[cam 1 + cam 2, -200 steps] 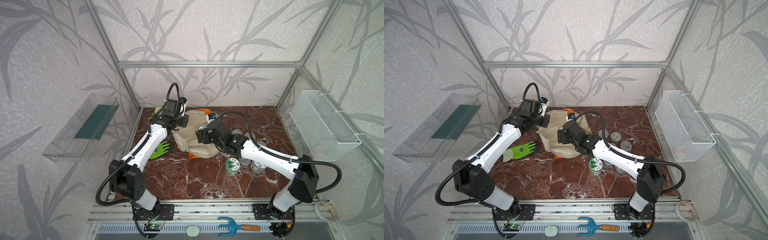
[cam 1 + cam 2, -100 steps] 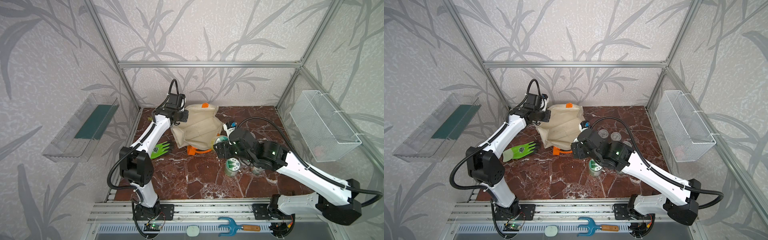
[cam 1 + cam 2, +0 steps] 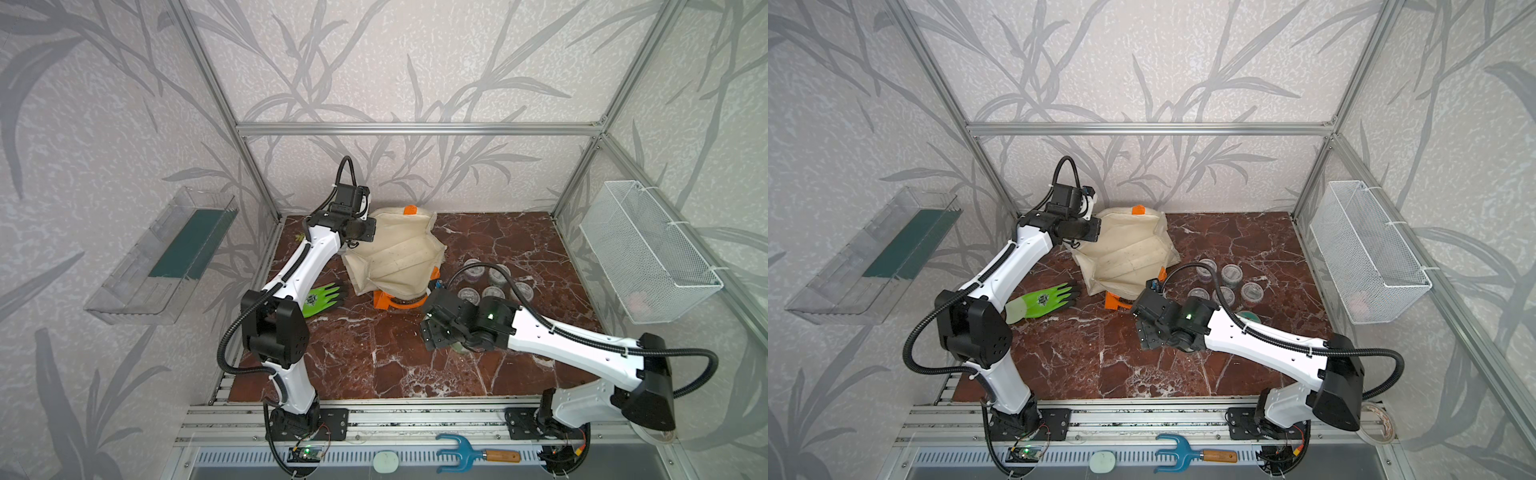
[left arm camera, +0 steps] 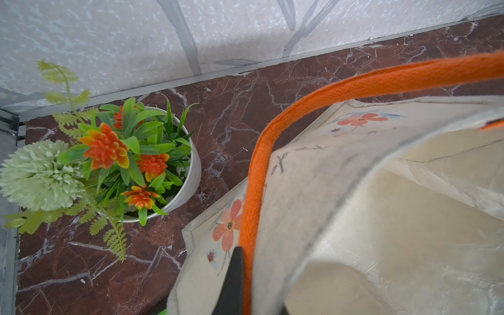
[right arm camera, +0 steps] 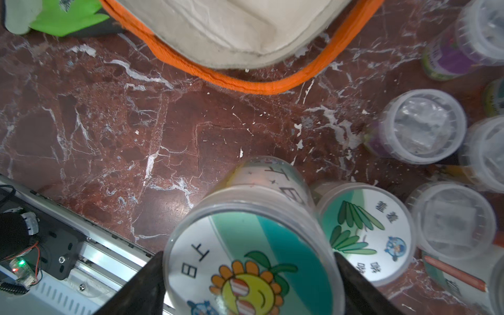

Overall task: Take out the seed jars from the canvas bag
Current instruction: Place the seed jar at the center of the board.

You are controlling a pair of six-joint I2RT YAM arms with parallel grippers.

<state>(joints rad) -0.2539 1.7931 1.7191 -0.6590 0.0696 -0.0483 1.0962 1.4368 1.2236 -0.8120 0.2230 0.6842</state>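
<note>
Red marble table (image 3: pixel 361 357): patterned wall panels behind and on both sides of the canvas bag (image 3: pixel 395 253), rail in front. Bare marble shows between bag and rail. Bag stands bunched near the back wall. Left hand (image 4: pixel 242 272) is pinched shut on the bag's top edge at the orange strap (image 4: pixel 253 163), holding that corner up. Right hand (image 5: pixel 246 256) is in front of the bag, apart from it, fingers spread wide and clamped on a sunflower-lid seed jar (image 5: pixel 272 180); can't tell if it touches the table. Other seed jars (image 3: pixel 492 293) cluster beside the bag on the right arm's side, one green-lid jar just beside the held one. Green glove (image 3: pixel 322 295) lies at the bag's other side. Flower pot (image 4: pixel 188 169) near the bag's back corner, apart.
</note>
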